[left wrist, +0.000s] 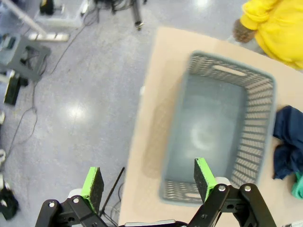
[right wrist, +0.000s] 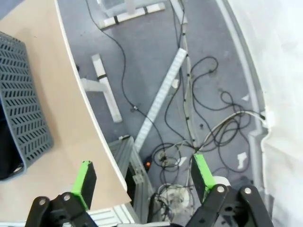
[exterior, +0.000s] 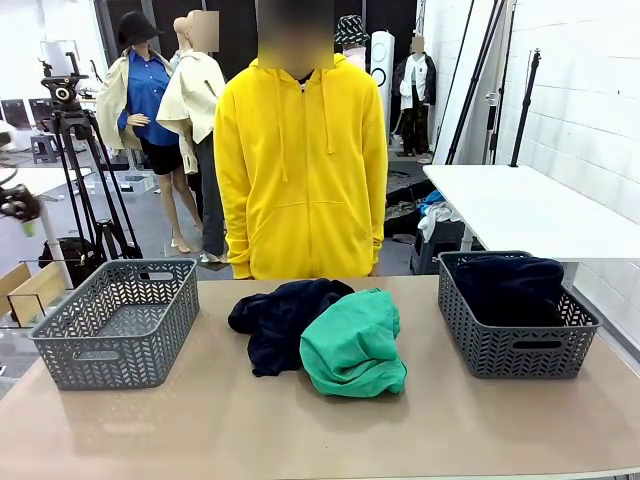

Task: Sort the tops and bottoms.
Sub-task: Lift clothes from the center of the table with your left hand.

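You are stationed in a lab-type recording studio. Identify it by these features: a camera tripod point(exterior: 68, 118) standing on a bare grey floor point(left wrist: 71, 94), a painted white block wall point(exterior: 590, 100) with black stands point(exterior: 526, 105) in front of it, a plain white table point(exterior: 530, 205) beyond your tan counter point(exterior: 300, 430), and loose cables point(right wrist: 176, 150) with white trunking point(right wrist: 163, 90) lying on the floor beside the counter.

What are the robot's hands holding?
Nothing. The left gripper and right gripper are both open and empty; the clothes lie on the table.
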Robot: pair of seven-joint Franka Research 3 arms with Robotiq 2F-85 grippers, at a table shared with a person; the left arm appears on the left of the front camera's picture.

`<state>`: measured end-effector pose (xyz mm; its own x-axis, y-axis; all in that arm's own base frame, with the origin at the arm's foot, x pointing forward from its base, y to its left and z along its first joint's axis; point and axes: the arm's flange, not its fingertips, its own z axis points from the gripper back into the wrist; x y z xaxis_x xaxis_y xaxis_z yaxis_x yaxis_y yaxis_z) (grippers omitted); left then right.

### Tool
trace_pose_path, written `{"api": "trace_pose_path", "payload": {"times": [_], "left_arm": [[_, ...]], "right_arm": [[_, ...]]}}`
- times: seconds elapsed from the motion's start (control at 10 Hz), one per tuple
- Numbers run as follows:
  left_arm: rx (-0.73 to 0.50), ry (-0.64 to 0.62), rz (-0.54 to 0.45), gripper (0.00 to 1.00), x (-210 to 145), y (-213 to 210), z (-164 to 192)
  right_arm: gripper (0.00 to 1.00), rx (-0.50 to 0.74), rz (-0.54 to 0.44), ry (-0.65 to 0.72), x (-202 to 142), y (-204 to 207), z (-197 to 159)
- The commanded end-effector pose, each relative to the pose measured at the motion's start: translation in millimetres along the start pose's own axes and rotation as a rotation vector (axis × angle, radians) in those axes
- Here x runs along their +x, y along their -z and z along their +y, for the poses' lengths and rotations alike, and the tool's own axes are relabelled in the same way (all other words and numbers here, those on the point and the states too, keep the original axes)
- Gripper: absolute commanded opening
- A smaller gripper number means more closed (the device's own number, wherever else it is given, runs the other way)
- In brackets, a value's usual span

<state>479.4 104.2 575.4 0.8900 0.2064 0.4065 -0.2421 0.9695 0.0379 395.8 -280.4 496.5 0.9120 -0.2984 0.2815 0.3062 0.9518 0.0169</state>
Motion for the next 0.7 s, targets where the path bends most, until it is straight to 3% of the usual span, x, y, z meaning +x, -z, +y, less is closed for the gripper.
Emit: {"api": "trace_pose_path", "payload": {"times": [0.0, 0.2, 0.4, 0.6], "left_arm": [[-0.099, 0.179, -0.092, 1.00, 7, -35, -81], [-0.157, 0.354, -0.138, 1.00, 11, -50, -160], [-0.262, 0.486, -0.038, 1.00, 11, -37, -224], [-0.289, 0.556, 0.009, 1.00, -14, 1, -281]], "right_arm": [[1.00, 0.001, -0.015, -0.044, 3, -7, 13], [1.00, 0.001, -0.015, -0.044, 3, -7, 13], [1.00, 0.001, -0.015, -0.044, 3, -7, 13], [1.00, 0.001, -0.015, -0.044, 3, -7, 13]]}}
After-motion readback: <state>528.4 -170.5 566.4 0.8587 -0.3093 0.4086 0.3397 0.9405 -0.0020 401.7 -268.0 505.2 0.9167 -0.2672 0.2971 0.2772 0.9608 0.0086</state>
